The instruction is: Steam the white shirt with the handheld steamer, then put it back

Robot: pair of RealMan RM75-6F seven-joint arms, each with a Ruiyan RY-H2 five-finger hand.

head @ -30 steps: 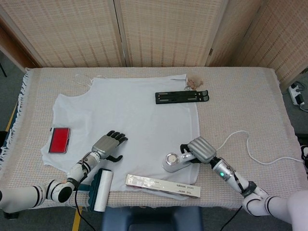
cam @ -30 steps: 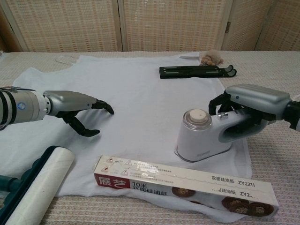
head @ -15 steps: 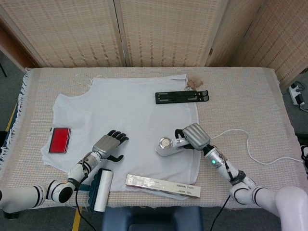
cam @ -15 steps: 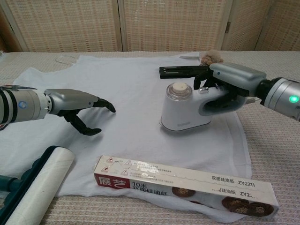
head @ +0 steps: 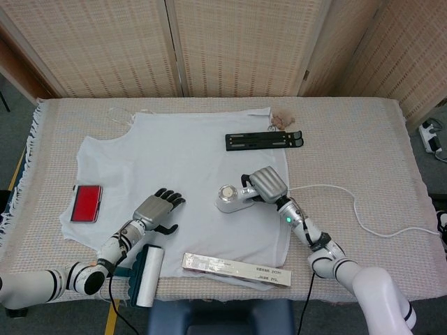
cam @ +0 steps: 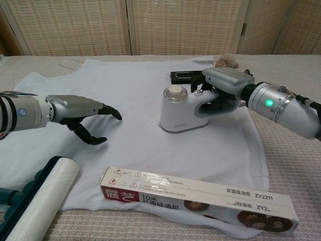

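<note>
White shirt [head: 174, 167] lay flat on the surface, most of its unsteamed cloth stretching left of my right hand [head: 267, 185], which gripped the handheld steamer [head: 234, 199] by its handle. My left hand [head: 156, 210] rested empty, fingers apart. The steamer's soleplate was hidden.

Looks like a staged robot test room rather than anyone's home: woven folding screens [head: 230, 45] fence off a cloth-covered table [head: 349, 132] on grey floor with yellow tape [head: 15, 171] and a power strip [head: 431, 136].
</note>
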